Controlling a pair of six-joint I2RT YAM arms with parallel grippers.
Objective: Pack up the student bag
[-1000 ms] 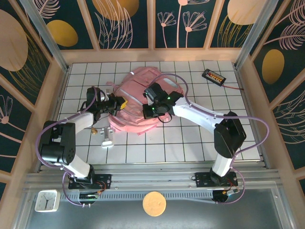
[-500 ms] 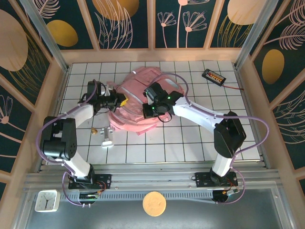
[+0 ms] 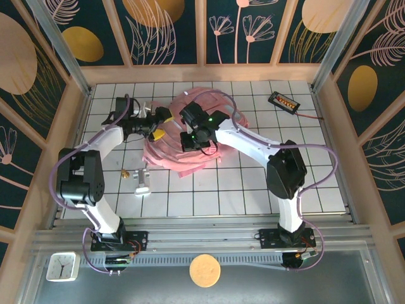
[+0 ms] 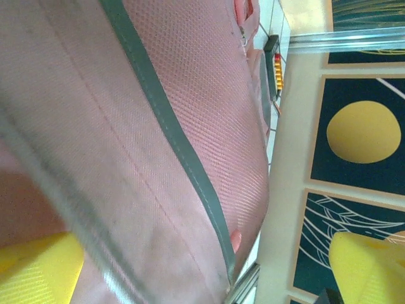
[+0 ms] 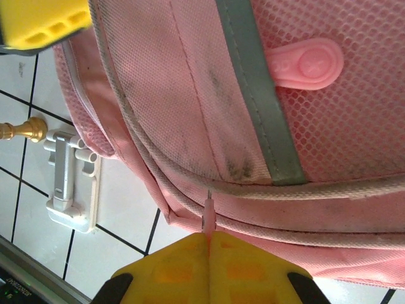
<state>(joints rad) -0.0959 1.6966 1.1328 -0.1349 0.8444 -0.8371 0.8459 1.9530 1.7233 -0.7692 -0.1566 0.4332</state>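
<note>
Student bag [image 3: 172,155] in right pincer [image 5: 209,237].

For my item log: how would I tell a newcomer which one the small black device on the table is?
On the white tiled table, look past the pink student bag in the middle to the far right corner. The black rectangular device lies flat there, apart from the bag. It carries yellow and red marks, and a thin red wire trails toward the right wall.

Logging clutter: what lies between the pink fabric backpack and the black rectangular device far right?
Nothing: the top view shows bare white tiled table between the pink fabric backpack and the black rectangular device.
</note>
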